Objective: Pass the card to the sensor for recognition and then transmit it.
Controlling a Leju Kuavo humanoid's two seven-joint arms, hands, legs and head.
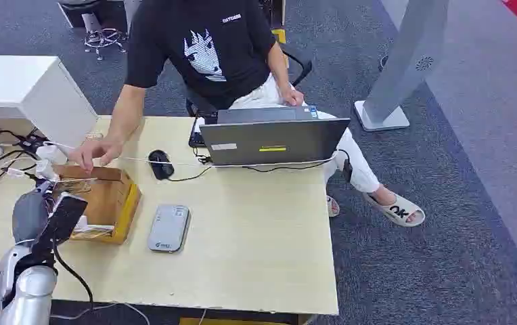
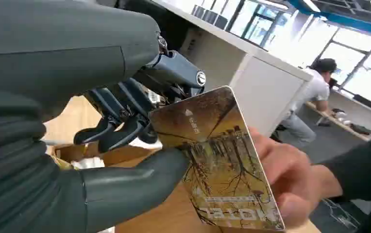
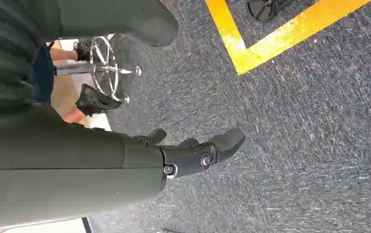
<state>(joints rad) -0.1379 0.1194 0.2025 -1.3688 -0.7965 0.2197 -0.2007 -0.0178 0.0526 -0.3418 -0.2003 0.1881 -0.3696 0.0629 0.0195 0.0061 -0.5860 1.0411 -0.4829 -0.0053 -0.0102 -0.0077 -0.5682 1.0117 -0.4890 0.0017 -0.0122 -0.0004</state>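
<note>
The left hand (image 2: pixel 125 121) pinches the card (image 2: pixel 220 160) between its thick thumb and its dark fingers (image 2: pixel 120 131). In the head view this hand is just left of the cardboard box (image 1: pixel 110 203) on the table (image 1: pixel 256 250). A person's hand (image 2: pixel 285 179) touches the card's far edge. The grey sensor (image 1: pixel 168 228) lies flat just right of the box. The right hand (image 3: pixel 193 153) hangs over the carpet (image 3: pixel 295 136), fingers apart, holding nothing.
</note>
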